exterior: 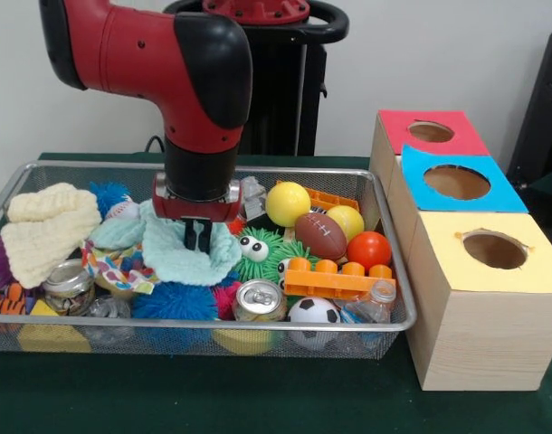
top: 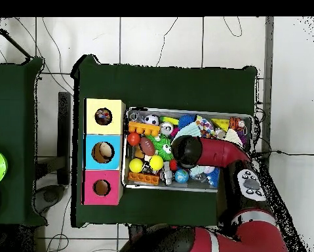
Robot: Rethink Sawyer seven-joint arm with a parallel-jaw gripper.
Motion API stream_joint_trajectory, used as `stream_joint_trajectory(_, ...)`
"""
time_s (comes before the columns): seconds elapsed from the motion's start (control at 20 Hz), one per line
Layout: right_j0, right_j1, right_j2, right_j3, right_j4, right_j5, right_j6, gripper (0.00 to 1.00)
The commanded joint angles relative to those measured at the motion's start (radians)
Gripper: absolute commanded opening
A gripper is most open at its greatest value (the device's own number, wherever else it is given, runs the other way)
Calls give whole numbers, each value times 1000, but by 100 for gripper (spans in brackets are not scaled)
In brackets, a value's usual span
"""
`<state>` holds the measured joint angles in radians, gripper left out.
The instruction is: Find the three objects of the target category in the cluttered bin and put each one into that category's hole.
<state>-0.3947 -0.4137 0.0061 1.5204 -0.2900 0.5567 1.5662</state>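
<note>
My gripper over mint cloth, mid-bin; fingers nearly together, pinching it. Patterned fabric lies beside it toward table's left edge, front view.

The arm is glossy red with rounded black joint caps. A black cylindrical wrist ends in a red collar. Below it sits the small black pincer. From overhead, one black link carries pale round markings.
</note>
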Motion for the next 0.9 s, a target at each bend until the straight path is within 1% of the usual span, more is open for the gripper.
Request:
stream_joint_trajectory(0.05,1,42,41,-9,-37,-24,53,0)
stream_joint_trajectory(0.15,1,9,52,3,-19,16,45,0)
stream_joint_trajectory(0.35,-13,-81,104,51,38,111,18,0)
stream_joint_trajectory(0.5,-14,-130,143,48,84,189,9,0)
stream_joint_trajectory(0.7,-13,-158,180,45,124,249,1,0)
stream_joint_trajectory(0.9,-21,-150,217,70,151,247,0,0)
